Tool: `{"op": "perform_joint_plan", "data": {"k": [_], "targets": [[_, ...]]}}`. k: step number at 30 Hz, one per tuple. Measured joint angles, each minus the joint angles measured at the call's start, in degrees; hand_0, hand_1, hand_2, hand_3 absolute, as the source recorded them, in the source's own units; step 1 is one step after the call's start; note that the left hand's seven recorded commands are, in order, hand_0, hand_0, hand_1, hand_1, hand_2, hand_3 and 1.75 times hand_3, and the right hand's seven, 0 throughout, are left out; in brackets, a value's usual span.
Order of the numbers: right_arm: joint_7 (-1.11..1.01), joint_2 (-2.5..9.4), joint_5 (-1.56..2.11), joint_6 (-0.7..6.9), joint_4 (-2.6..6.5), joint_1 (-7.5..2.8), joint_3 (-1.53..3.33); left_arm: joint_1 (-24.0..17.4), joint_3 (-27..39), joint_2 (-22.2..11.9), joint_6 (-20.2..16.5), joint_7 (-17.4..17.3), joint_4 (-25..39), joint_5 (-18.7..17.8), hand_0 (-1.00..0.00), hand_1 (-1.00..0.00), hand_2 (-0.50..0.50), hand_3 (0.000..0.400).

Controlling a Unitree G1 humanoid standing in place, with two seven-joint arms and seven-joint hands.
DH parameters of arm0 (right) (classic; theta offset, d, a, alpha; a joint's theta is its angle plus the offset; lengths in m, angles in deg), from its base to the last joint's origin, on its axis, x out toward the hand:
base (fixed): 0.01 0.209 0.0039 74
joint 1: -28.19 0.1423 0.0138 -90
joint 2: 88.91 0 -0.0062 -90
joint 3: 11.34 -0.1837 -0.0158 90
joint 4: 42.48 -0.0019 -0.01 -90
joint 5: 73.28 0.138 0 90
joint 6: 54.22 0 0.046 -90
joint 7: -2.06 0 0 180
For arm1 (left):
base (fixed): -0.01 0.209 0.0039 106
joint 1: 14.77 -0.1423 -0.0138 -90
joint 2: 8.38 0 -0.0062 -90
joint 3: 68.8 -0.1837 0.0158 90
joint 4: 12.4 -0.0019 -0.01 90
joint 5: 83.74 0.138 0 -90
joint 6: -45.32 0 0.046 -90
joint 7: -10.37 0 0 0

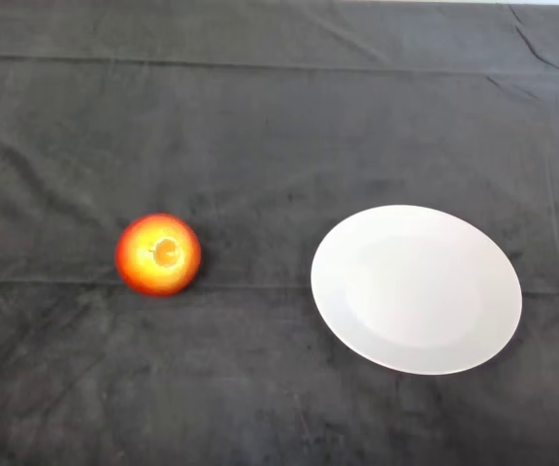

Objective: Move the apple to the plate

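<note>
The apple (158,254) sits on the dark cloth (260,116), in the left half of the table. It is red at the sides and yellow-orange on the top, and its top with the small hollow faces up, toward the camera. It stands alone; nothing touches it.

To its right, well apart from it, lies the white plate (415,289). The plate is round and flat on the cloth, and there is nothing on it. A strip of bare cloth is between the apple and the plate rim.

The cloth has soft folds and creases, with one long crease across the far side.
</note>
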Motion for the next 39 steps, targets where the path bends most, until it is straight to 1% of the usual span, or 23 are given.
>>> {"op": "perform_joint_plan", "data": {"k": [13,16,21,24,28,34,39], "targets": [[0.00,0.00,0.00,0.00,0.00,0.00,0.00,0.04,-0.13,0.27,0.00,0.55,0.69,2.70,0.00,0.00,0.00,0.000],[0.00,0.00,0.00,0.00,0.00,0.00,0.01,0.20,-0.56,0.90,0.01,0.57,2.13,3.52,0.00,0.00,0.00,0.000],[0.00,0.00,0.00,0.00,0.00,0.00,0.00,0.72,-1.13,1.84,0.06,0.76,2.62,5.35,0.00,0.00,0.00,0.000],[0.00,0.00,0.00,0.00,0.00,0.00,0.00,0.76,-2.62,2.42,0.17,0.78,2.86,6.51,0.00,0.00,0.00,0.000],[0.00,0.00,0.00,0.00,0.00,0.00,0.00,1.41,-3.46,4.21,0.34,0.62,3.13,8.20,0.00,0.00,0.00,0.000],[0.00,0.00,0.00,0.00,0.00,0.00,0.01,2.77,-5.52,5.80,1.30,-0.14,3.46,10.76,0.00,0.00,0.00,0.000],[0.01,0.00,0.00,0.00,0.00,0.00,0.00,3.62,-7.33,6.70,2.12,-0.74,4.43,12.13,0.00,0.00,0.00,0.000]]}}
